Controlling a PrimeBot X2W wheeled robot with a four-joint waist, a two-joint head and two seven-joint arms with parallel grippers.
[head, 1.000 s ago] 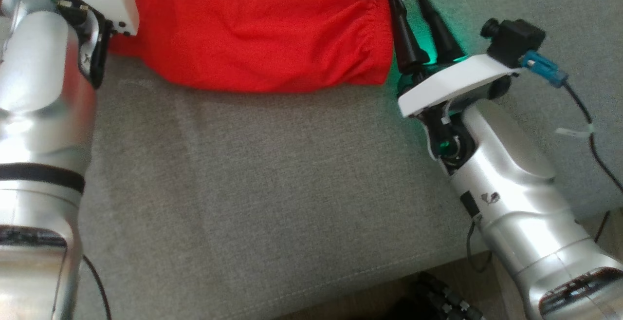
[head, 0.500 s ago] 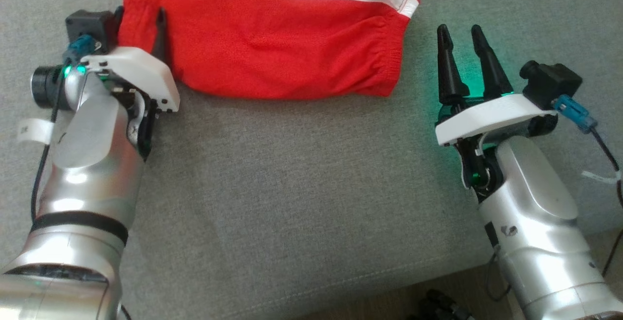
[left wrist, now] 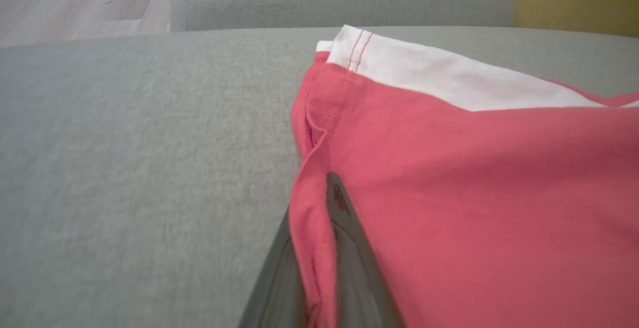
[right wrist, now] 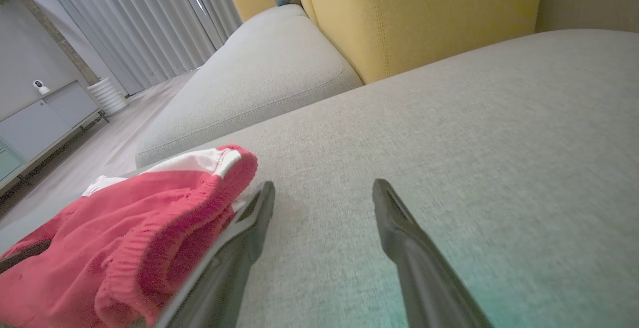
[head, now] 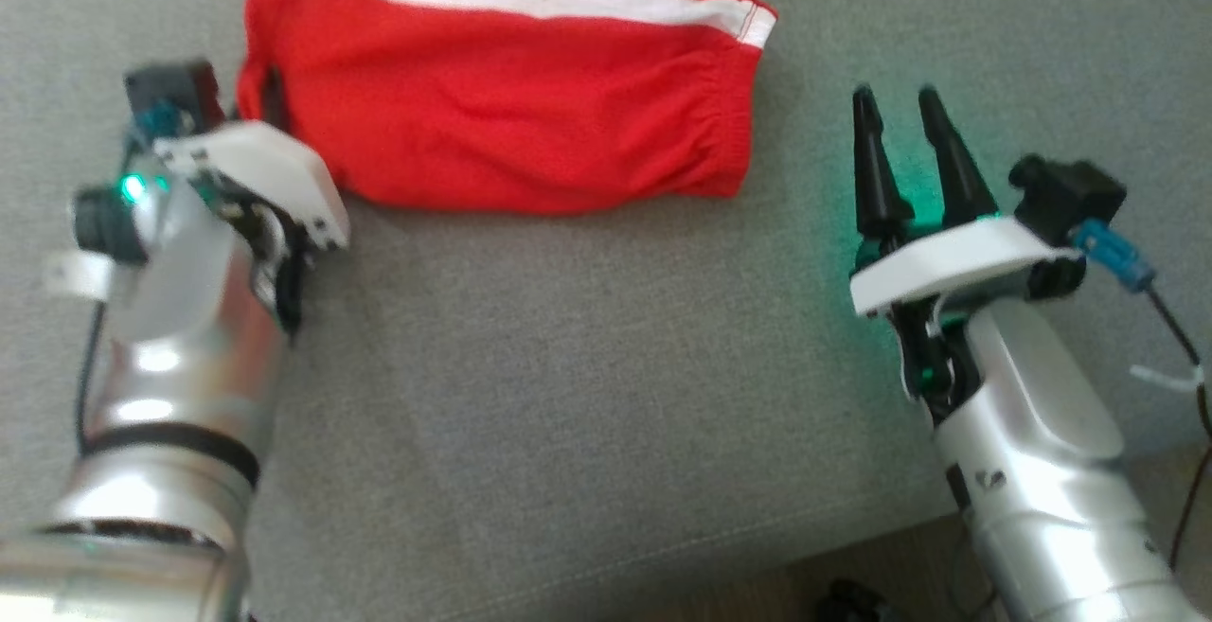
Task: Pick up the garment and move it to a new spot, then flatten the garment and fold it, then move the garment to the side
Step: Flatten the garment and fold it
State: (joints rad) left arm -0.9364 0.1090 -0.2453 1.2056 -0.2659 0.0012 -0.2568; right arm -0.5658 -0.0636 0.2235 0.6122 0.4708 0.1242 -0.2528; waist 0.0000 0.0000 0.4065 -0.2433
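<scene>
Pinching the left hem of the folded red cloth shorts with white band, my left fingers are clamping shut; right fingers are hanging wide beside its other end on the grey sofa cushion. I'm planning a low, even drag.

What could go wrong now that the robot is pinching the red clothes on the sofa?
1. The left gripper is shut on just a thin fold at the edge of the garment, so the cloth might slip out, or only the top layer might lift and spoil the fold.
2. The right gripper is open and apart from the garment, so a one-sided pull could drag and bunch it on the grey cushion.
</scene>
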